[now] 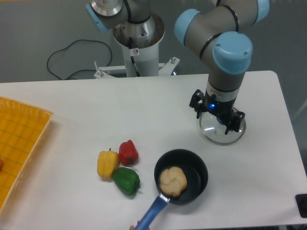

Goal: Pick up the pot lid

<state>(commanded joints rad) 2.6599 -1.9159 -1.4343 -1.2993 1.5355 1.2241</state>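
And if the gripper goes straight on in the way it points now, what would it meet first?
Pointing down, the open gripper would probably meet the black pot's right rim or the table beside it first, not the pot lid; how high it hangs above is unclear from this view.

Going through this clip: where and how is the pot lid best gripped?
Probably by the blue knob, from straight above, the open claw closing on its sides. The glass lid lies flat on the table, knob up near its middle; its low rim would likely be harder to pinch.
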